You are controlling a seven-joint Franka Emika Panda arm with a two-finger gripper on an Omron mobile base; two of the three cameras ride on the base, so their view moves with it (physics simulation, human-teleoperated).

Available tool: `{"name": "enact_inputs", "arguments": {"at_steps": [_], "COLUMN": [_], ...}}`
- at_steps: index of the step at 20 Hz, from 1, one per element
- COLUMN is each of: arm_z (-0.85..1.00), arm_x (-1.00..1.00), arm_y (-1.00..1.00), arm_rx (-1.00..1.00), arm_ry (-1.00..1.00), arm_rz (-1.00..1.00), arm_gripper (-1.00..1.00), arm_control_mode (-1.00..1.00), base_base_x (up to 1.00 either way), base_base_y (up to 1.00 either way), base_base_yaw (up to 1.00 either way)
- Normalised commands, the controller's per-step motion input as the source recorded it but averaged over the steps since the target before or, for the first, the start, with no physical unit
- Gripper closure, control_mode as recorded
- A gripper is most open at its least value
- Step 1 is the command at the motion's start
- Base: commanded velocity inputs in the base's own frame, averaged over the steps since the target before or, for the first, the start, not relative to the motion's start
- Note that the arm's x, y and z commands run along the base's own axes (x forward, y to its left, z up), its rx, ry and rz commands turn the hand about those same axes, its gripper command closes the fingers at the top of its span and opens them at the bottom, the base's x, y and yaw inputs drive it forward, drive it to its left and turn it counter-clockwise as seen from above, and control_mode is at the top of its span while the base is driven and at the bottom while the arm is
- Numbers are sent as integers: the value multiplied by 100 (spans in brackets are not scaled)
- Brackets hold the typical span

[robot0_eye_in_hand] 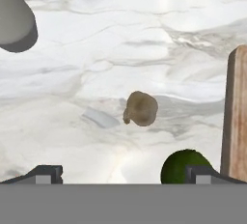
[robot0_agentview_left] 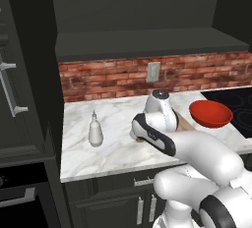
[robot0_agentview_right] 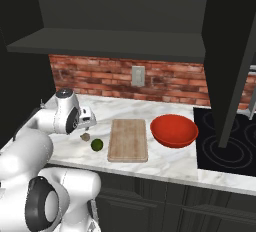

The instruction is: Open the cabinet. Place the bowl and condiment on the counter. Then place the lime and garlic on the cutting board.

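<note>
With the claw [robot0_eye_in_hand: 120, 175] wide open and empty above the garlic [robot0_eye_in_hand: 141, 108], a misaligned descent could nudge the lime [robot0_eye_in_hand: 185, 166] rolling across the worktop [robot0_eye_in_hand: 120, 35].

Bare counter [robot0_eye_in_hand: 96, 49] lies open around the garlic [robot0_eye_in_hand: 141, 108] on most sides, with the lime [robot0_eye_in_hand: 182, 166] near and the board [robot0_eye_in_hand: 236, 117] edge just beyond.

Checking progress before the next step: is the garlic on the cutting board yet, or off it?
Off it. The garlic lies on the marble counter, left of the cutting board, beside the lime.
</note>
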Motion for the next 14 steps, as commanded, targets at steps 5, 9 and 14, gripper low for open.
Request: {"name": "enact_inputs", "arguments": {"at_steps": [5, 9, 14], "arm_z": [-11, -12, -11], "arm_x": [6, 6, 6], "arm_y": [0, 0, 0], "arm_rx": [0, 0, 0], "arm_ry": [0, 0, 0], "arm_rz": [0, 0, 0], "arm_gripper": [-100, -100, -100], "arm_control_mode": [-100, -100, -100], "base_base_x": [0, 0, 0], "base_base_y": [0, 0, 0], "base_base_yaw": [0, 0, 0]}}
